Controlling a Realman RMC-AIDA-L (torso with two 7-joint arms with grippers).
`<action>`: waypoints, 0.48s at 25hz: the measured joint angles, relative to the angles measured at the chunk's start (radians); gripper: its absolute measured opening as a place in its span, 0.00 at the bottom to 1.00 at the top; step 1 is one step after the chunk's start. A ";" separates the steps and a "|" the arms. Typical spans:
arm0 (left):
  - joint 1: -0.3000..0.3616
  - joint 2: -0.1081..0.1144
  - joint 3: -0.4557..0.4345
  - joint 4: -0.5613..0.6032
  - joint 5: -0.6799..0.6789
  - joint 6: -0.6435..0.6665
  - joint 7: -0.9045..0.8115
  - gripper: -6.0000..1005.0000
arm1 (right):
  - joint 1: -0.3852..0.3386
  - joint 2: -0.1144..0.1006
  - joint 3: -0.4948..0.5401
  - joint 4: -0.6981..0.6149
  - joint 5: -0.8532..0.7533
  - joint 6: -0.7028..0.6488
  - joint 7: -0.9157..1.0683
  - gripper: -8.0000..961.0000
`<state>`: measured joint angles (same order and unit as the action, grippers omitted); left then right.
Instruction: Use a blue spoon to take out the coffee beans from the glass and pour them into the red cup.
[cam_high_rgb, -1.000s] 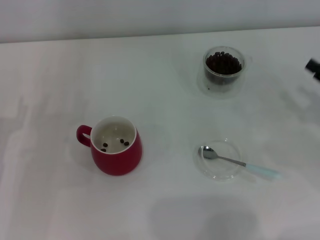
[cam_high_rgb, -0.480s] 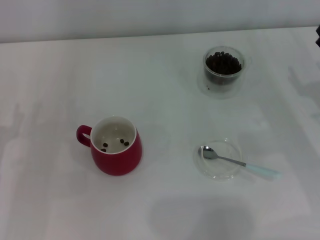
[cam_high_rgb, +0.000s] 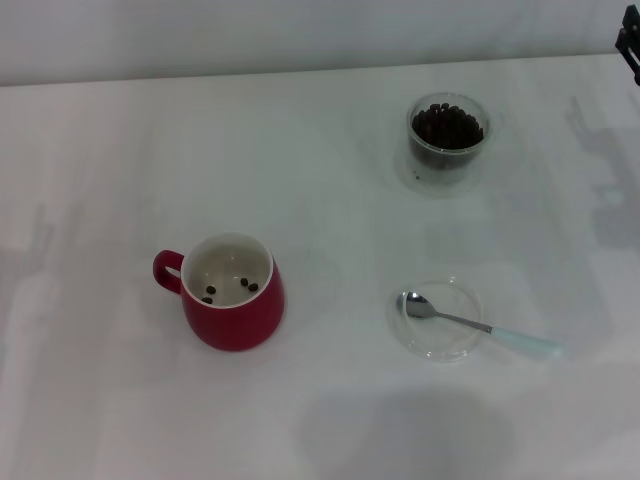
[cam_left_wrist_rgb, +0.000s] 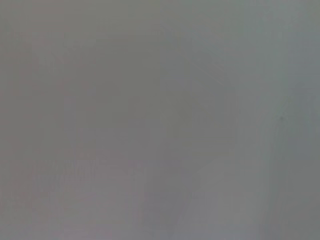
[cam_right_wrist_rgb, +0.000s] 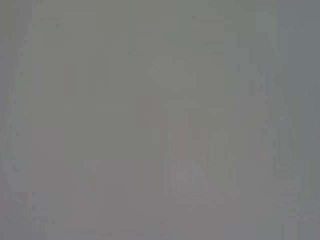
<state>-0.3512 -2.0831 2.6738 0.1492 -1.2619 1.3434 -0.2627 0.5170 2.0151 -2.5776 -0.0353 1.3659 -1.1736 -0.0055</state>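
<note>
The blue spoon (cam_high_rgb: 478, 325) lies with its metal bowl in a shallow clear saucer (cam_high_rgb: 437, 343), its pale blue handle pointing right over the rim. The glass (cam_high_rgb: 447, 150) stands at the back right, holding a heap of coffee beans (cam_high_rgb: 447, 124). The red cup (cam_high_rgb: 232, 305) stands at the front left, handle to the left, with four beans on its white bottom. Only a dark tip of my right gripper (cam_high_rgb: 630, 42) shows, at the far right edge, well away from everything. My left gripper is out of view. Both wrist views show only flat grey.
The white table (cam_high_rgb: 320, 200) runs back to a pale wall (cam_high_rgb: 300, 30). Arm shadows fall on the table at the right and left edges. One stray bean (cam_high_rgb: 418, 178) lies by the foot of the glass.
The dark tip of my right arm has drawn back along the right edge, away from the glass toward the far corner. The cup, glass, saucer and spoon have stayed put.
</note>
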 joint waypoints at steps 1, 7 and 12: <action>-0.005 0.000 0.000 0.000 0.001 -0.017 0.000 0.78 | 0.007 0.001 0.018 -0.006 0.000 0.013 -0.018 0.91; -0.019 -0.003 -0.008 0.014 -0.003 -0.061 -0.004 0.78 | 0.013 0.003 0.059 -0.037 0.001 0.050 -0.037 0.91; -0.039 -0.003 -0.008 0.015 -0.003 -0.063 -0.001 0.77 | 0.012 0.006 0.060 -0.045 0.000 0.074 -0.041 0.91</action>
<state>-0.3903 -2.0863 2.6658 0.1641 -1.2645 1.2803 -0.2638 0.5286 2.0213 -2.5180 -0.0798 1.3659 -1.1001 -0.0462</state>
